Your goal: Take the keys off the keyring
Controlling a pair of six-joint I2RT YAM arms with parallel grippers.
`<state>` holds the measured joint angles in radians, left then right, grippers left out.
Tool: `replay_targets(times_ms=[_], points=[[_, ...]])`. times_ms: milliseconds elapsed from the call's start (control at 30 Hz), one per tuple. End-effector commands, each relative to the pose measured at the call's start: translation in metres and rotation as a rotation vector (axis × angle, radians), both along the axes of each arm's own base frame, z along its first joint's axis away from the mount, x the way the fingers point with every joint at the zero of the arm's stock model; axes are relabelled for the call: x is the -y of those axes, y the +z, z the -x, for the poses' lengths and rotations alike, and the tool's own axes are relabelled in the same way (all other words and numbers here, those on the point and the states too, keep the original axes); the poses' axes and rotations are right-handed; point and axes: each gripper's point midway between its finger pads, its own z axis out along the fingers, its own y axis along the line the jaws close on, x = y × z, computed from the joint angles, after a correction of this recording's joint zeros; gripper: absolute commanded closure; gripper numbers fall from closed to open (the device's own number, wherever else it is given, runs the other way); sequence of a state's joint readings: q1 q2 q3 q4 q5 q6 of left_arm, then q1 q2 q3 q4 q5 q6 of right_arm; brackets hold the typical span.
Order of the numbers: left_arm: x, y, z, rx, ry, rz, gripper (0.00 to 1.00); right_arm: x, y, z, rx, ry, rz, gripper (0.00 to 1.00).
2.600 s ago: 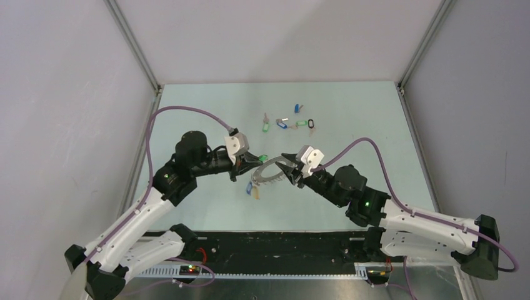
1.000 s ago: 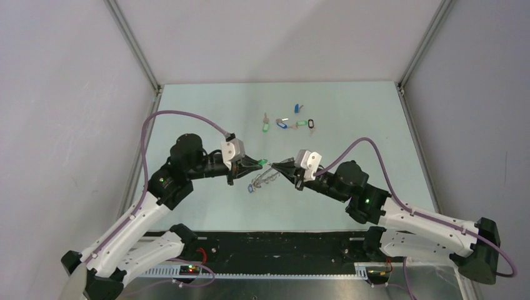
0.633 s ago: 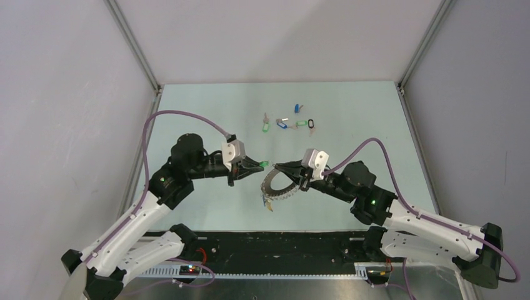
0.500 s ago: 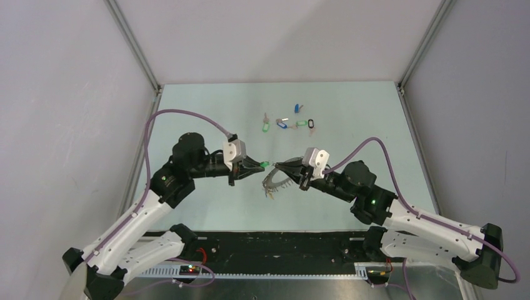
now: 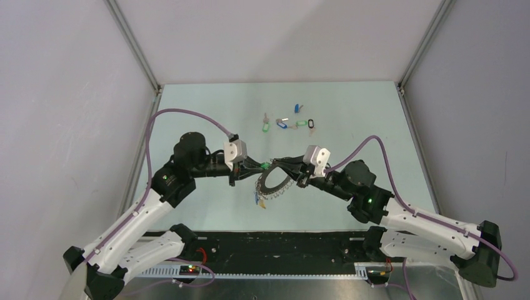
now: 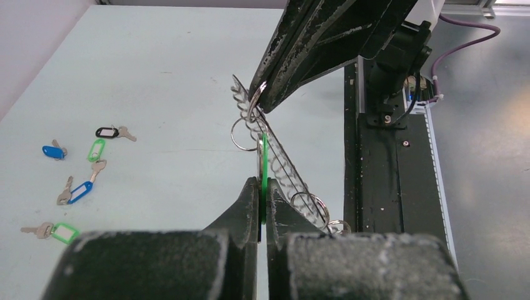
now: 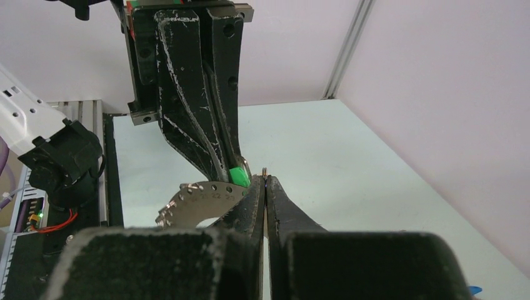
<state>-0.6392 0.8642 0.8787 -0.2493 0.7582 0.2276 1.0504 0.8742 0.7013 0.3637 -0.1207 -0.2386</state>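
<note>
The keyring [image 5: 270,193] hangs above the table between both grippers, toothed rim down and left. My right gripper [image 5: 278,162] is shut on a small split ring at the tips; it also shows in the right wrist view [image 7: 265,182], with the keyring [image 7: 199,201] to the left. My left gripper [image 6: 262,185] is shut on a green-tagged key [image 6: 264,164] next to the keyring [image 6: 284,178]; from above the left gripper [image 5: 259,167] almost meets the right one. Other keys [image 5: 259,200] dangle from the ring's low end.
Several loose keys with green [image 5: 265,126], blue [image 5: 282,124] and black [image 5: 311,122] tags lie on the pale green table [image 5: 350,112] beyond the grippers. They also show at the left of the left wrist view [image 6: 78,190]. Grey walls close in the sides.
The left gripper has hardly moved and still holds the green tag near the right gripper. The keyring has swung and turned at the right gripper, which has shifted slightly back.
</note>
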Motion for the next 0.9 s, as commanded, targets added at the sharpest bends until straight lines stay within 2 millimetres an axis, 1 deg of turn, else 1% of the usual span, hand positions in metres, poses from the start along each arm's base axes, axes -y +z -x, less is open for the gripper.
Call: replay_targets(times_ms=[0, 133, 267, 567, 767, 867], points=[[0.002, 0.010, 0.000, 0.046, -0.016, 0.026, 1.00, 0.006, 0.035, -0.005, 0.045, -0.039, -0.117, 1.00], [-0.002, 0.014, -0.002, 0.075, 0.017, 0.030, 1.00, 0.012, 0.033, -0.012, 0.028, -0.089, -0.112, 1.00], [-0.004, 0.015, -0.003, 0.090, 0.030, 0.031, 1.00, 0.017, 0.025, -0.019, -0.002, -0.136, -0.094, 1.00], [-0.008, 0.017, -0.007, 0.110, 0.062, 0.032, 1.00, 0.022, 0.013, -0.028, -0.048, -0.198, -0.069, 1.00], [-0.009, 0.018, -0.011, 0.112, 0.090, 0.030, 1.00, 0.024, -0.002, -0.035, -0.081, -0.239, -0.019, 1.00], [-0.011, 0.019, -0.016, 0.113, 0.121, 0.028, 1.00, 0.021, -0.016, -0.035, -0.105, -0.235, 0.037, 1.00]])
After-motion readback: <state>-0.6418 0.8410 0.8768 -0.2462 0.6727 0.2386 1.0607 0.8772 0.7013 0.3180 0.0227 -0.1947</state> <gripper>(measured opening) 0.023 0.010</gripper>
